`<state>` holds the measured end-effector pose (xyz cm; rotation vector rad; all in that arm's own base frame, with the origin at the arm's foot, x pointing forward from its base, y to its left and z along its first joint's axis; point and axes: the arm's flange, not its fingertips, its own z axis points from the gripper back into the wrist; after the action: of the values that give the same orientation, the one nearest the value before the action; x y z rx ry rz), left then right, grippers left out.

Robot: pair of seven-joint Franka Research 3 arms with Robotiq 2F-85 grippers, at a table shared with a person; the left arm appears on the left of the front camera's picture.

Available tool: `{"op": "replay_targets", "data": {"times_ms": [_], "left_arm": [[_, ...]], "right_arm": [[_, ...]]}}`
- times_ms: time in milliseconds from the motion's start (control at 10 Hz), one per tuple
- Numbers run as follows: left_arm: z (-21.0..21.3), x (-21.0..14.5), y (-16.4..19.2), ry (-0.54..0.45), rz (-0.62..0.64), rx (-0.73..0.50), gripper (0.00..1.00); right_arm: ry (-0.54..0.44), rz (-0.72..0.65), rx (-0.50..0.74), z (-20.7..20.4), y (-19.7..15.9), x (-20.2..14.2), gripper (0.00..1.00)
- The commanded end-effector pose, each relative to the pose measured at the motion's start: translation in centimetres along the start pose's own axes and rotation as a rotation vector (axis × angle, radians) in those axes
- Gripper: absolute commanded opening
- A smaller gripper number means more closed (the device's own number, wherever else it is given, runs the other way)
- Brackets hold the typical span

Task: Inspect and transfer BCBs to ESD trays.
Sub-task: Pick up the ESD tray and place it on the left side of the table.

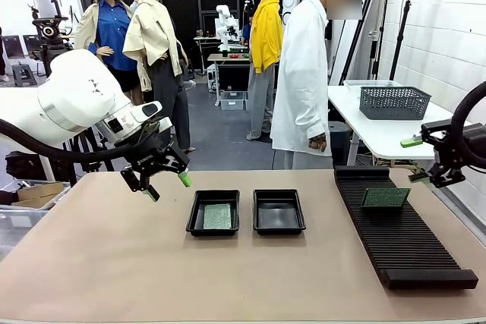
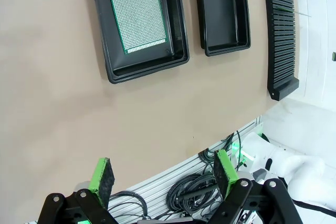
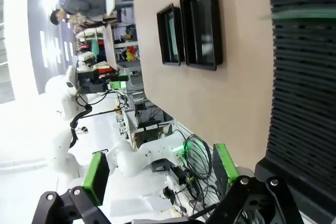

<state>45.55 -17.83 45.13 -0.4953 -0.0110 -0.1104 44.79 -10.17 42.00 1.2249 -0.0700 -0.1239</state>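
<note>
Both claws stand spread wide and hold nothing. The left gripper (image 1: 163, 177) hangs over bare table (image 1: 91, 263) just beside the left tray (image 1: 194, 227), where one BCB (image 1: 218, 216) lies flat. The right tray (image 1: 262, 227) next to it is empty. The right gripper (image 1: 416, 159) hovers over the far end of the ribbed rack (image 1: 410, 252), near a second BCB (image 1: 386, 198) standing on edge in a slot.

The likeliest trouble is at the rack. That board is thin and upright, so a grip arriving off-centre or slanted could tip it, wedge it in its slot, or let it slide between the pads. Released askew, it could come to rest across the empty tray's sloped rim rather than on the floor. A carry toward the trays also brings the right arm close to the left one. Farther off, the person (image 1: 304, 73) stands by the rack's far end with a hand (image 1: 318, 142) hanging low, within reach of a wide swing.

The left wrist view looks down on the lying board, giving its dotted grid and its fit within the tray. The front view renders it as a plain green patch. The right wrist view gives the standing board edge-on as a thin green line, while the front view gives its broad face and the gripper's height.
</note>
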Motion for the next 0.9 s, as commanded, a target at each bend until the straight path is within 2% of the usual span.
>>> {"op": "replay_targets", "data": {"times_ms": [0,600,800], "left_arm": [[0.1,0.0,-0.1,-0.004,-0.003,-0.001,1.0],[0.1,0.0,-0.1,-0.004,-0.003,-0.001,1.0],[0.1,0.0,-0.1,-0.004,-0.003,-0.001,1.0]], "right_arm": [[-0.006,0.017,0.086,0.4,-1.4,1.4,1.0],[-0.057,0.025,0.2,1.1,-4.1,2.6,1.0],[-0.008,-0.01,0.21,1.0,-4.7,3.7,1.0]]}}
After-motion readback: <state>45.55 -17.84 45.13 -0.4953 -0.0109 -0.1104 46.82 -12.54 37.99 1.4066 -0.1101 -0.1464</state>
